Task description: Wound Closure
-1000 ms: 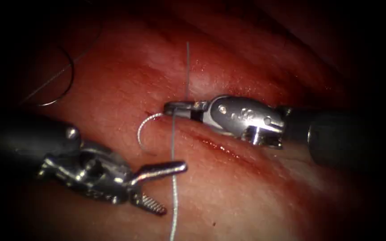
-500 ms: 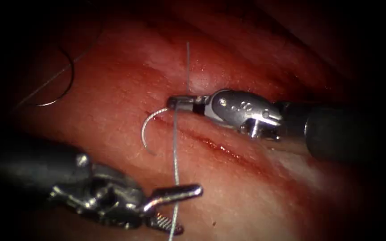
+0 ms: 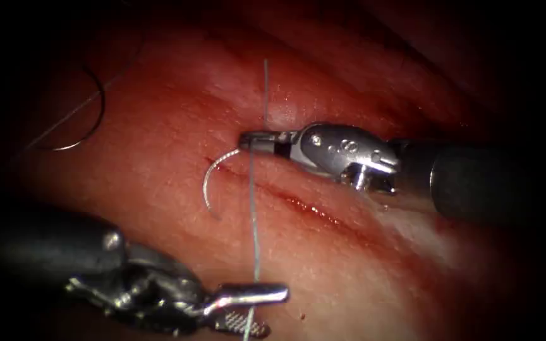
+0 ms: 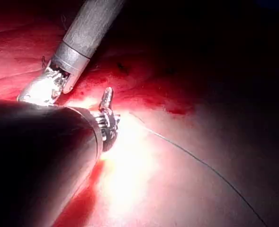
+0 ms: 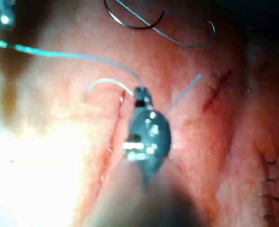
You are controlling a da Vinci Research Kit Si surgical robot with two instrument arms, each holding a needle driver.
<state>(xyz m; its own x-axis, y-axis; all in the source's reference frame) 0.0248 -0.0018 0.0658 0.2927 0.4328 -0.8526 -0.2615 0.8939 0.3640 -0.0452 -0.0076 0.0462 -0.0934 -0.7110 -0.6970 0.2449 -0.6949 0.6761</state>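
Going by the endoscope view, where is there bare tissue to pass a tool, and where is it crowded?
Bare: the pale tissue right of the taut thin thread, below the red cut.
Crowded: the cut's left end, where the right tool holds the thread near its curled tail. The left tool, jaws open, straddles the thread.

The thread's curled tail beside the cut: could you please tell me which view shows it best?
The endoscope view: the thread's curled tail shows its whole arc left of the cut, upper end under the right tool, whose jaws are shut there. The right wrist view gives the tail as a pale arc at that tool.
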